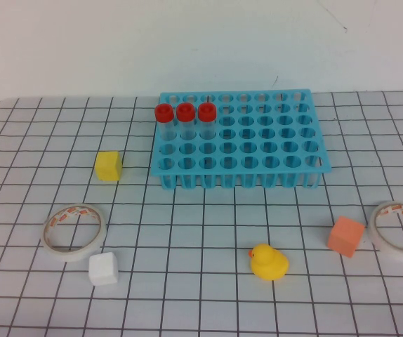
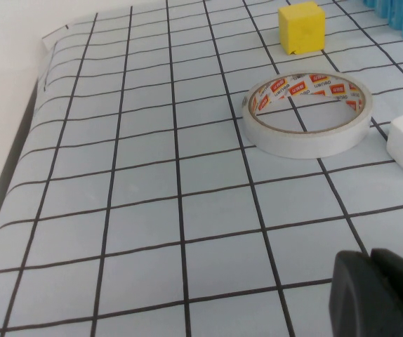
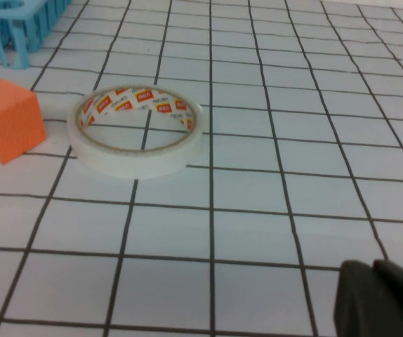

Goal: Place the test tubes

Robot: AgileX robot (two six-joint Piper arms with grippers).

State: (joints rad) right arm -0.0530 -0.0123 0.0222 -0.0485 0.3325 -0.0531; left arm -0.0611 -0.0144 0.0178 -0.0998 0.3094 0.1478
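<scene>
Toward the back of the gridded table, a blue rack holds three test tubes. They stand upright side by side in its leftmost holes, about midway between the back and front edges. Each is clear with a red cap. Scattered in front lie a yellow block, a left tape roll, a white block, a rubber duck, an orange block and a right tape roll. The left gripper hangs low over the table's near left, facing the left tape roll, fingers pressed together on nothing. The right gripper hangs low at the near right, facing the right tape roll, fingers likewise closed and empty.
</scene>
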